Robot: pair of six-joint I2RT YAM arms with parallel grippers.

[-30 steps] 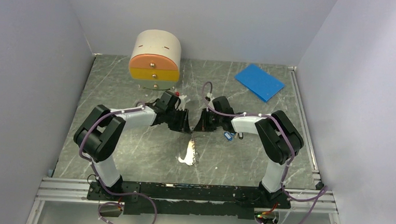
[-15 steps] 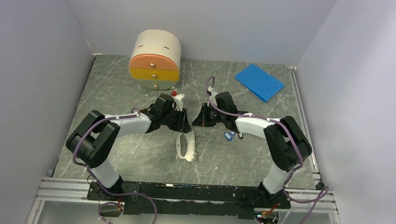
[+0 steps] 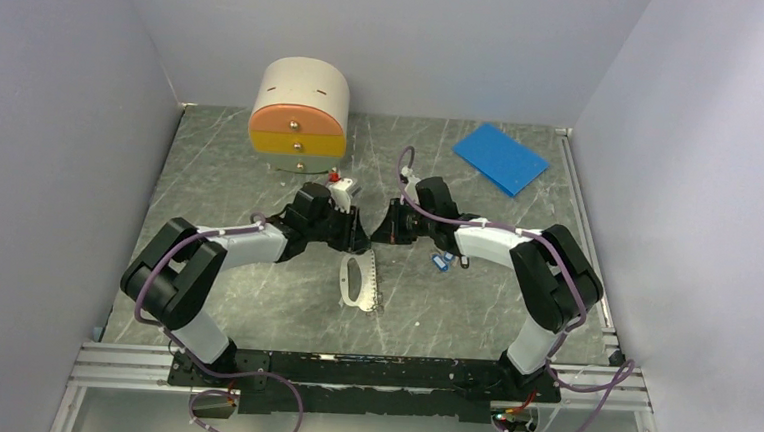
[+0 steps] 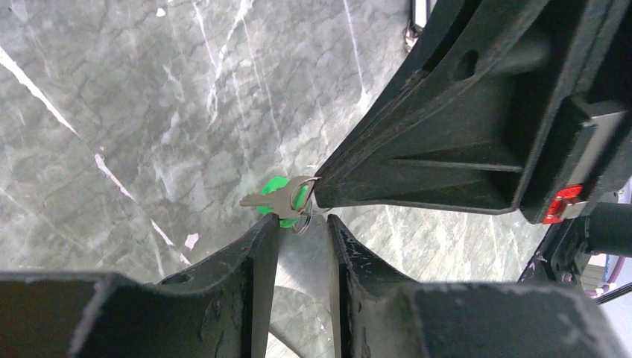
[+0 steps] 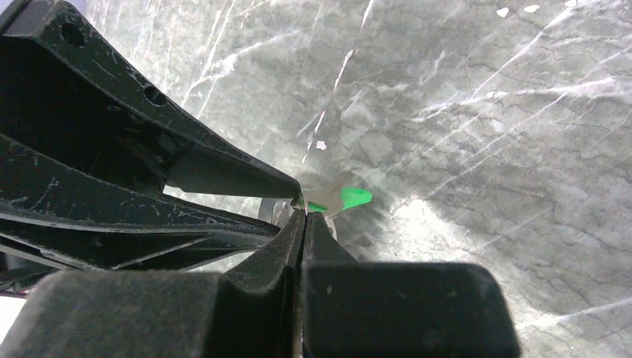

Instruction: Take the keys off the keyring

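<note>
The keys [image 4: 277,198], a silvery key on a bright green tag, hang between my two grippers; the tag also shows in the right wrist view [image 5: 350,198]. My right gripper [image 5: 304,212] is shut and pinches a thin metal ring of the keyring at its tip, right beside the key. My left gripper [image 4: 302,220] is open by a narrow gap, its left fingertip [image 4: 270,224] touching the green tag. In the top view the grippers meet tip to tip, the left gripper [image 3: 359,239] facing the right gripper [image 3: 380,233], with the keyring's pale loop [image 3: 359,281] below them over the table.
A round drawer unit [image 3: 299,121] stands at the back left and a blue sheet [image 3: 500,156] lies at the back right. Small blue and black tags [image 3: 442,261] lie under the right forearm. A small white piece with a red top [image 3: 343,184] is behind the left gripper.
Both grippers moved a little farther from the arm bases and the loop moved with them. In the last half second only the left arm's elbow shifted slightly left.
</note>
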